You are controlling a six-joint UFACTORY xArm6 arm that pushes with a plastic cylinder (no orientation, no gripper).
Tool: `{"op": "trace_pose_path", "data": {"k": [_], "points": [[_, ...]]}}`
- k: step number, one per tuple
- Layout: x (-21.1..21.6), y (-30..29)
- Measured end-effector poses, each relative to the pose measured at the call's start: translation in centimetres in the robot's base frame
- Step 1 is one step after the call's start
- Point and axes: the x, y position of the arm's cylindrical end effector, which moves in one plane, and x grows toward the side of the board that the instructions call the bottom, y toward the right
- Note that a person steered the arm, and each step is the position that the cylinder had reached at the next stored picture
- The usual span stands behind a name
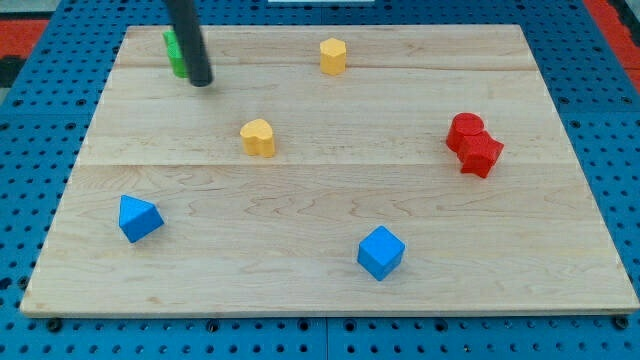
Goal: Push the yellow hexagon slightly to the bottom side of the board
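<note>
The yellow hexagon (333, 55) stands near the view's top edge of the wooden board (320, 260), a little right of centre. A second yellow block (258, 137), heart-like in shape, lies lower and to its left. My tip (201, 82) rests on the board at the upper left, well to the left of the yellow hexagon and apart from it. The dark rod partly hides a green block (175, 53) just left of it.
Two red blocks (473, 144) touch each other at the right. A blue triangular block (137, 218) lies at the lower left and a blue cube (381, 252) at the lower middle. Blue pegboard (30, 150) surrounds the board.
</note>
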Motion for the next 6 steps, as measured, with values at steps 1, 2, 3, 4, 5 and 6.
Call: {"op": "trace_pose_path", "data": {"k": [1, 2, 3, 4, 5, 6], "points": [[-6.3, 4.3], [-8.1, 10.0], [-6.0, 15.2], [-4.9, 18.0], [-5.8, 20.8], [-2.6, 19.4]]}}
